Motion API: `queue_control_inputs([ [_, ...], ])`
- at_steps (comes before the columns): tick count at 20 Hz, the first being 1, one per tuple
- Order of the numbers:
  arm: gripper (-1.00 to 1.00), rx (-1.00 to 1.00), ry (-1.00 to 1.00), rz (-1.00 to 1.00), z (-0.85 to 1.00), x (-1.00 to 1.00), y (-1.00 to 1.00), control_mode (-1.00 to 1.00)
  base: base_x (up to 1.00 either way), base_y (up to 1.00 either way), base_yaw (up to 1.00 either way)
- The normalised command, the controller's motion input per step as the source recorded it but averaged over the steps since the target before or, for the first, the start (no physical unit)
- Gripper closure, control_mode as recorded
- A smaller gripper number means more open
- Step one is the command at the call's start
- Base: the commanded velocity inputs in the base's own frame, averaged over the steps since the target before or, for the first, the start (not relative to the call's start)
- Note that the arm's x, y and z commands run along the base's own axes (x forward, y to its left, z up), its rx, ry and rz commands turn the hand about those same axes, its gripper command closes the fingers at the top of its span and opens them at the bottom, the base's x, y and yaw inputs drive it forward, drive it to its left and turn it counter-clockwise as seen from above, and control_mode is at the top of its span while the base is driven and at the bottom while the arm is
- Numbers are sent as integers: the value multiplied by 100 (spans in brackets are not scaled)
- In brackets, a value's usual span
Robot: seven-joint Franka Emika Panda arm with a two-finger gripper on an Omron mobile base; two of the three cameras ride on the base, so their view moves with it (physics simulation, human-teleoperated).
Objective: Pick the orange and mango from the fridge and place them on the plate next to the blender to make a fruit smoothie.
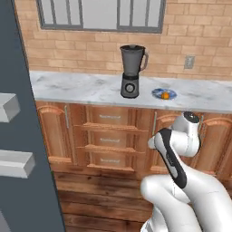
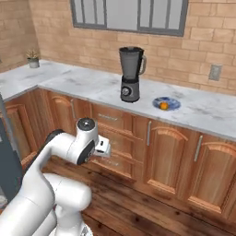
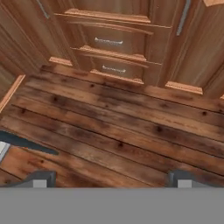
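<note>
Sitting on the blue-and-white plate [image 1: 163, 94] is the orange [image 1: 166, 95], right there on the marble tabletop [image 1: 81, 86], with the blender [image 1: 132, 71] standing just to its left! From the other side, the same picture: orange [image 2: 163, 106] on plate [image 2: 166, 103], blender [image 2: 131, 73] beside it. The slate-grey fridge [image 1: 20, 136] door fills the left edge, bins pale. Down low, the claw [image 3: 109, 178] points at the wooden floor [image 3: 113, 127] before the cabinet drawers [image 3: 109, 41], its two tips spread wide apart, nothing between them.
</note>
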Motion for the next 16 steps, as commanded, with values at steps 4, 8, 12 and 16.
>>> queue_control_inputs([
  [4,-100,0,0,0,0,0,0,100,-93,0,58],
  [8,-100,0,0,0,0,0,0,100,-74,1,65],
  [12,-100,0,0,0,0,0,0,100,-62,46,60],
  [16,-100,0,0,0,0,0,0,100,8,100,43],
])
